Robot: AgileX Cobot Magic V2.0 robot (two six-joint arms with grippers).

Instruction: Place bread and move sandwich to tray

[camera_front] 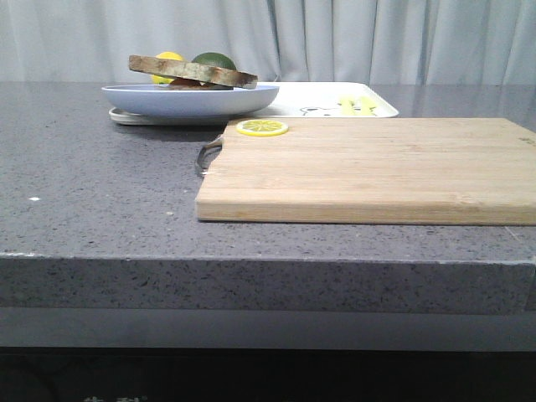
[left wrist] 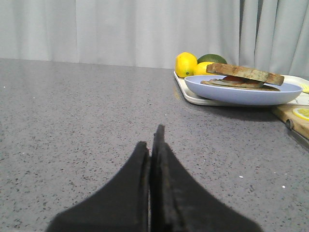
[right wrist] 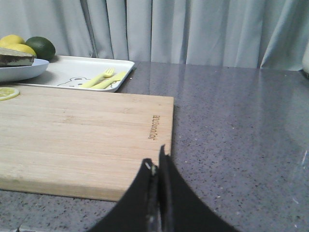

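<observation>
A grey speckled stone desk (camera_front: 92, 193) fills the scene, backed by pale grey curtains (camera_front: 360, 38) hanging in folds across the whole rear of the room; a light wooden cutting board (camera_front: 377, 172) lies near the desk's front edge on the right side, a lemon slice (camera_front: 262, 127) resting at its far left corner and a dark handle showing at its left end.

Behind the board sits the white tray (camera_front: 335, 102), printed with a small cartoon and holding a yellow-green fork and knife; the pale blue plate (camera_front: 188, 99) stands on the tray's left part, carrying the sandwich (camera_front: 193, 73), its top bread (left wrist: 244, 73) slice lying tilted over the layers beneath; a lemon (left wrist: 186, 64) and a dark green fruit (left wrist: 211, 58) lie just behind the plate.

The left pincer (left wrist: 153, 145) hangs low over bare desk, well apart from the plate, its black fingers pressed together and gripping nothing; the right pincer (right wrist: 157, 169) hovers at the near right corner of the cutting board, likewise clenched and empty; neither arm shows in the front view.
</observation>
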